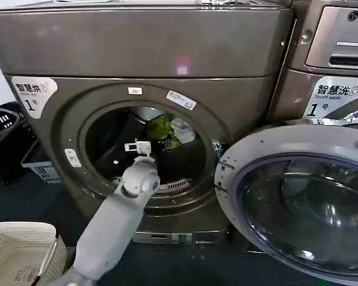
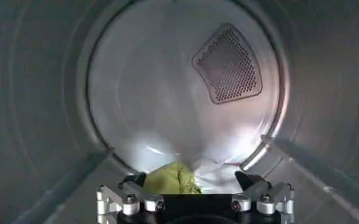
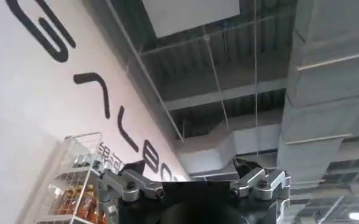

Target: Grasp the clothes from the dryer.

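Left gripper [image 2: 194,182] inside dryer [image 1: 185,53] | jaws wide, empty, facing clothes [image 2: 173,178] but still short of them, so move nearer before closing | right gripper [image 3: 191,182] parked, jaws apart.

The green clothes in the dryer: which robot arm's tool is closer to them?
Left. The left tool is inside the dryer drum, still short of the lime-green clothes. The right tool points up toward a ceiling, away from them.

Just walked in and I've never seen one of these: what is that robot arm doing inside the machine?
The robot is fetching laundry. Its left gripper has reached through the open porthole of the dryer, whose glass door hangs open to the side. The fingers are spread, still short of the lime-green part of the clothes, lying at the bottom of the drum, not yet pinched. The right gripper is open and points up at the ceiling, idle.
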Motion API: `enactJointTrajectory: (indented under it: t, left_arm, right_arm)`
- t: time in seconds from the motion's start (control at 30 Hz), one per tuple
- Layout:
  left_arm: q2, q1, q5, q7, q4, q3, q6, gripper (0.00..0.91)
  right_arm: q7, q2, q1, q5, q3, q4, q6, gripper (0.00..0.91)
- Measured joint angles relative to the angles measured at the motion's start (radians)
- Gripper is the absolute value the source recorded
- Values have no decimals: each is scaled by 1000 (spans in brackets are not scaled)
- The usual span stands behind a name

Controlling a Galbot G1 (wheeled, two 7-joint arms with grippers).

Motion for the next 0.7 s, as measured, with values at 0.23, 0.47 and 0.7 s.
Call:
enactJointTrajectory:
  t: [0.23, 0.47, 0.7]
  left_arm:
    - [-28, -90, 4, 27, 145, 25, -38, 907]
    - [-61, -172, -1, 52, 291, 41, -61, 907]
    - [-81, -244, 9, 82, 437, 56, -83, 907]
  right_arm:
    - [-4, 1, 4, 2, -2, 7, 1, 907]
    - [-8, 4, 7, 9, -2, 13, 3, 907]
    - [-11, 1, 13, 17, -2, 15, 4, 907]
